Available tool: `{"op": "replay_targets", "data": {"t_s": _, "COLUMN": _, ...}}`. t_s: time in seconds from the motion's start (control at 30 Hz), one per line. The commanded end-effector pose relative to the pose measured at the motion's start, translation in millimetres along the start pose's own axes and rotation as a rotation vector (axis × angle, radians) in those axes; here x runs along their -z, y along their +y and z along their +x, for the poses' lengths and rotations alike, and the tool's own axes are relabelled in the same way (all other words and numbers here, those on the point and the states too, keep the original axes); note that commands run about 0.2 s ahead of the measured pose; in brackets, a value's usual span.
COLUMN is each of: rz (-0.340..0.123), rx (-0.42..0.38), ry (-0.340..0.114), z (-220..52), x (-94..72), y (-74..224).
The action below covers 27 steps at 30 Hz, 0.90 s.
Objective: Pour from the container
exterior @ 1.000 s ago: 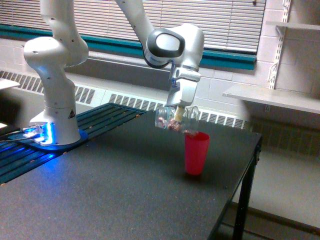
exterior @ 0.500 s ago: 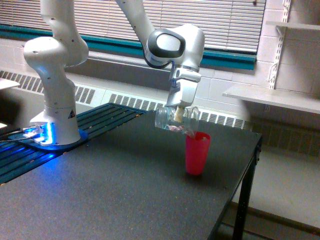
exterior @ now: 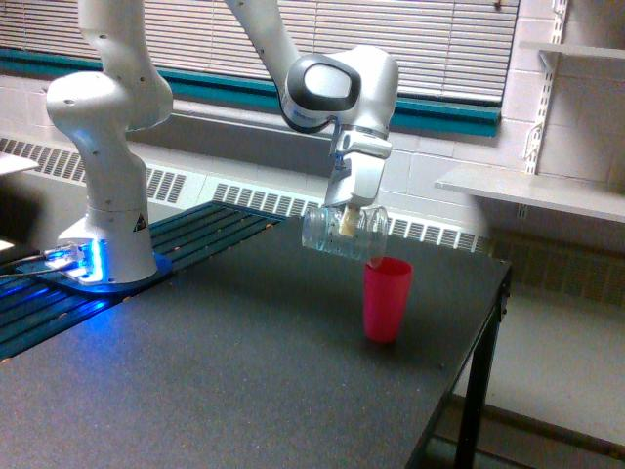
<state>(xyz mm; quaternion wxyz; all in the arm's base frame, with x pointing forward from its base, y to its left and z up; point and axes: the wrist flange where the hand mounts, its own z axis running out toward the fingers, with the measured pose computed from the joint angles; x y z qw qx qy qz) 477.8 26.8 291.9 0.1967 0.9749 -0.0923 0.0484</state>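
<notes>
Above the pink cup, near the bench's right edge, the hand is clenched around the clear jar, which lies almost on its side with its mouth just over the cup's rim. A second ago brownish-pink pieces showed through the jar's wall; now it looks empty, so the pour seems essentially done. The dark bench is bare around the cup. Behind it are window blinds, a white brick wall and a shelf at right.
</notes>
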Motion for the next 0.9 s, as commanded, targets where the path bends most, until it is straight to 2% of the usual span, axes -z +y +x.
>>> {"op": "replay_targets", "data": {"t_s": 0.03, "rz": 0.005, "rx": 0.007, "ry": 0.011, "z": 0, "x": 4.2, "y": 3}}
{"op": "replay_targets", "data": {"t_s": 0.37, "rz": 0.043, "rx": -0.033, "ry": 0.031, "z": 1, "x": 10.4, "y": 15}}
{"op": "replay_targets", "data": {"t_s": 0.67, "rz": 0.098, "rx": -0.096, "ry": 0.06, "z": 1, "x": 18.3, "y": 33}}
{"op": "replay_targets", "data": {"t_s": 0.9, "rz": 0.137, "rx": -0.112, "ry": 0.073, "z": -1, "x": 18.9, "y": 39}}
